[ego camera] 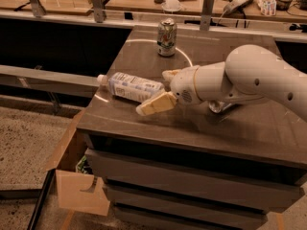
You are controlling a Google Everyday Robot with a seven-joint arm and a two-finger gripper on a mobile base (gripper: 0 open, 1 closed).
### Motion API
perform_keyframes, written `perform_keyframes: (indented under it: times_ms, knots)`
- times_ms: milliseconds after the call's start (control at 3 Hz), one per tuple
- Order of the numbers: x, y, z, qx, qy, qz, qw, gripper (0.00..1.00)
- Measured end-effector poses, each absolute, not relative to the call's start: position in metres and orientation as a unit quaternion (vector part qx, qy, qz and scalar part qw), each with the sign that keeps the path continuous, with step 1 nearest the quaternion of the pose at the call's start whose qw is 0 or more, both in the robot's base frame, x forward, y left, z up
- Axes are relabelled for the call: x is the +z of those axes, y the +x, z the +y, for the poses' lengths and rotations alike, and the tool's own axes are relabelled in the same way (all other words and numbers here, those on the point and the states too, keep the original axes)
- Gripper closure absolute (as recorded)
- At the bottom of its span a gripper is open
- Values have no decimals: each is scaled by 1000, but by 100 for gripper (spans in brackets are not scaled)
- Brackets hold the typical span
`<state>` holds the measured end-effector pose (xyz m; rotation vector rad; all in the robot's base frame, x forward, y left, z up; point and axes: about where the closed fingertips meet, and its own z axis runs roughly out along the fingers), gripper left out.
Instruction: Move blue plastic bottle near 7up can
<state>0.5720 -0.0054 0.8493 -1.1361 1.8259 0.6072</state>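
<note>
A dark table [240, 133] with drawer fronts [192, 188] below stood on a speckled floor [24, 143]. An open cardboard box [79, 195] sat at its near left. A cluttered wooden bench [144, 1] ran along the far side. The pincer [152, 92] hung over the table's middle, fingers apart.

Desk top [230, 128]: dim, warm overhead light is washing the brown surface, which is paling toward the back edge.
Glare: a thin pale arc is gleaming near the back edge, around the 7up can [167, 37], and a short streak is shining at the left edge.
Gripper [152, 93]: fingers spread, it is catching the light near the middle, cream against the darker top.
Below the front edge: the drawer fronts [192, 186] are sinking into shade.
Beyond the left edge: a black recess [62, 47] is swallowing all detail.
</note>
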Motion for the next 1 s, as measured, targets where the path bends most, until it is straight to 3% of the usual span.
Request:
perform_keyframes:
  times_ms: [333,667,1000]
  knots:
    - [845,580,4,248,-466,727,438,48]
    - [847,596,-12,213,-456,744,440,72]
    - [852,625,-56,111,-418,783,446,100]
